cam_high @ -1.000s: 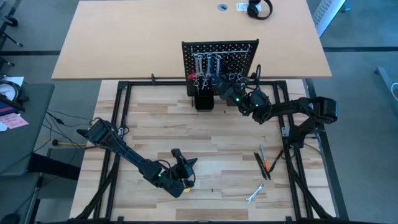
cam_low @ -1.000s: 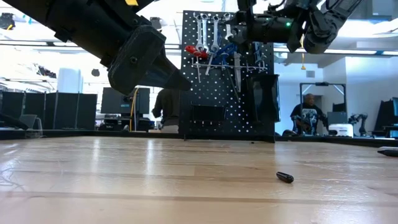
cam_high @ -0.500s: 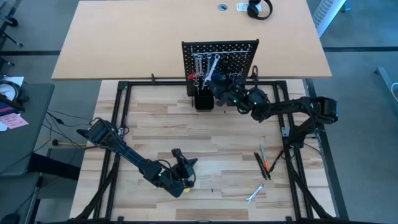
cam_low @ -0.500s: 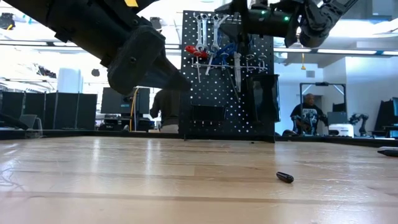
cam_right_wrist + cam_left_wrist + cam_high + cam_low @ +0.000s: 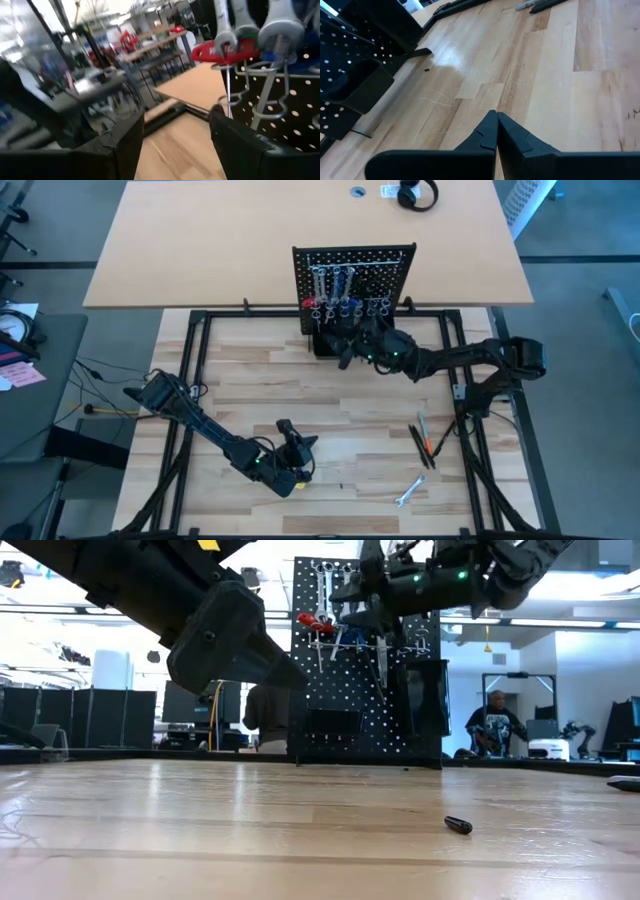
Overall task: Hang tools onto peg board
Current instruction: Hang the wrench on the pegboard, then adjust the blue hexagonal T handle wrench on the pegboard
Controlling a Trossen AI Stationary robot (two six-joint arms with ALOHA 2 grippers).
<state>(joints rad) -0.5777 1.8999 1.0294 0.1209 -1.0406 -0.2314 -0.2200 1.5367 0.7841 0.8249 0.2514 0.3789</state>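
Note:
The black peg board [image 5: 380,265] stands upright at the table's far middle. Silver wrenches [image 5: 333,280], a red-handled tool [image 5: 225,51] and blue-handled tools [image 5: 362,622] hang on its hooks. My right gripper [image 5: 343,348] hovers open just in front of the board, pointing level toward the table's left, fingers [image 5: 240,145] with nothing between them. My left gripper [image 5: 292,452] is shut and hangs above the table's near middle, holding nothing. A silver wrench [image 5: 408,492] and an orange-and-black tool [image 5: 425,442] lie flat on the table at the near right.
A black cup [image 5: 325,340] sits at the board's base, below my right gripper. A small black piece [image 5: 458,825] lies on the wood. Bare wood spreads between the two arms. A larger tan table [image 5: 200,240] lies behind the board. A person [image 5: 492,725] sits in the room beyond.
My right gripper has moved along the board's front toward the table's left, drawn back a little from the board toward the near edge, and rolled and tipped to level. A silver wrench that hung slanted half a second ago hangs straight now.

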